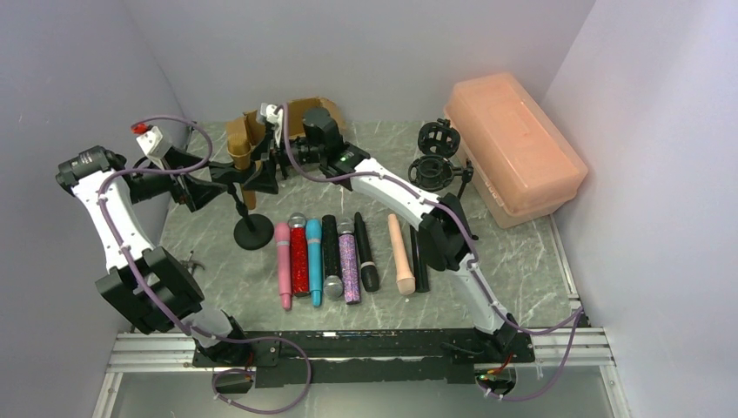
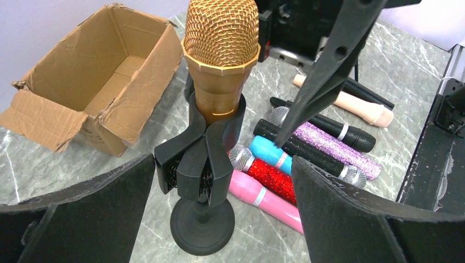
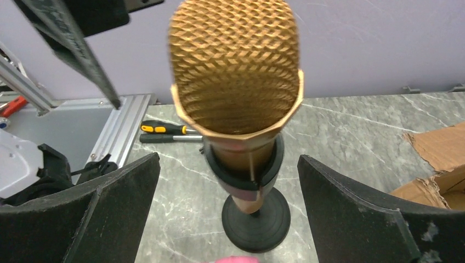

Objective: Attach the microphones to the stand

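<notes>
A gold microphone [image 2: 221,49] stands upright in the black clip [image 2: 200,159] of the stand, over its round base [image 2: 202,227]. It also shows in the top view [image 1: 241,155] and the right wrist view [image 3: 236,71]. My left gripper [image 2: 222,164] is open wide, its fingers on either side of the clip and apart from it. My right gripper [image 3: 228,159] is open wide on the opposite side of the microphone and does not touch it. On the table lie pink [image 1: 284,261], red glitter [image 1: 298,257], blue [image 1: 314,259], purple glitter [image 1: 349,259], peach [image 1: 400,254] and black [image 1: 365,252] microphones.
A torn cardboard box [image 2: 93,82] stands behind the stand. An orange lidded bin [image 1: 513,148] is at the back right, with two black shock mounts [image 1: 435,157] beside it. A screwdriver [image 3: 162,129] lies near the rail at the table's edge.
</notes>
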Robot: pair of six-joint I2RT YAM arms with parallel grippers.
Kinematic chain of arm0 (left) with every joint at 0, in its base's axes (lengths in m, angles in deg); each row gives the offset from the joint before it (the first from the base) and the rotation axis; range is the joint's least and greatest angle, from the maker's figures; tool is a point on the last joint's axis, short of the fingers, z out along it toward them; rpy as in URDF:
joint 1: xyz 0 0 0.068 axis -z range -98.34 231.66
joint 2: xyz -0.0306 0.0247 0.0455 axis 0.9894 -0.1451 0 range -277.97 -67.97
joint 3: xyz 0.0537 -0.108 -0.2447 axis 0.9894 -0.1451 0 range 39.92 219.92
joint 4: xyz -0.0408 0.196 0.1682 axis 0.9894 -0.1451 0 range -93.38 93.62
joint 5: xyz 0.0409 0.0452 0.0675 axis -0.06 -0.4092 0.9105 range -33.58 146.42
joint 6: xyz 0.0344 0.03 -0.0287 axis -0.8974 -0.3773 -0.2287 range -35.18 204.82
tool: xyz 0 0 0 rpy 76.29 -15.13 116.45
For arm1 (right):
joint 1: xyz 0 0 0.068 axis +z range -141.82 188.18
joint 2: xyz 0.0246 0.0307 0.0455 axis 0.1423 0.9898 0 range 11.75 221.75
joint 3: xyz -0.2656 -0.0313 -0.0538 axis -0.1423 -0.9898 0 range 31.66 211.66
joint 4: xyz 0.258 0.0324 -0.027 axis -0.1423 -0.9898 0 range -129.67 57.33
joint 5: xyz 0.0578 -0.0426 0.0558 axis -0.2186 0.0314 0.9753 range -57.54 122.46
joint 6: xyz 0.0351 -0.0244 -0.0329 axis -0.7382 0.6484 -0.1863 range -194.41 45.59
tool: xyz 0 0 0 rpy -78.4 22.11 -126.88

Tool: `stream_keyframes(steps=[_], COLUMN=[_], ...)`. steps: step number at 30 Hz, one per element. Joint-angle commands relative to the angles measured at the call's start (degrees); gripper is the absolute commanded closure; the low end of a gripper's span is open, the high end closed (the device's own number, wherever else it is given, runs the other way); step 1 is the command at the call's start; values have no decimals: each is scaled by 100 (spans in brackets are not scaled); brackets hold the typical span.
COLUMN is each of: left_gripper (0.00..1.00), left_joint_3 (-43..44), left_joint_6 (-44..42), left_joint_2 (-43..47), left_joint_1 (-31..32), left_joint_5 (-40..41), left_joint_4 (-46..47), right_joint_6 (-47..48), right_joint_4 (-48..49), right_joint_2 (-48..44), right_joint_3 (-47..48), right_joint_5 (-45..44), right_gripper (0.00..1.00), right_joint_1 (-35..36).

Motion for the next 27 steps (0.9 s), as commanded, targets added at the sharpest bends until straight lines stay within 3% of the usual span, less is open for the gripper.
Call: stream_keyframes(steps=[1,6,16,18,20,24,27], left_gripper=[1,1,1,1,1,1,1], left_joint_3=[-50,-127,100,134,56,-445,-629], left_joint_6=[296,322,1356,2024,2874,5443,6153], left_joint_2=[242,285,251,236,338,736,937], left_joint_1=[-66,-178,-286,-288,-303,-306,-306], left_joint_5=[-79,-70,-65,91,355,1420,1898], left_joint_4=[-96,-96,155,436,1010,3213,3751], right_joint_6=[-53,-183,438,443,438,476,385], right_joint_4=[509,599,19,-26,-10,167,433], right_joint_2=[142,332,354,324,209,-47,-229], right_joint_3=[499,692,745,737,639,367,86], right_joint_5=[-26,2,-511,-726,-1059,-2023,-2899], right_gripper=[1,7,54,76,88,100,100], right_joint_1=[-35,-2,291,301,301,305,293])
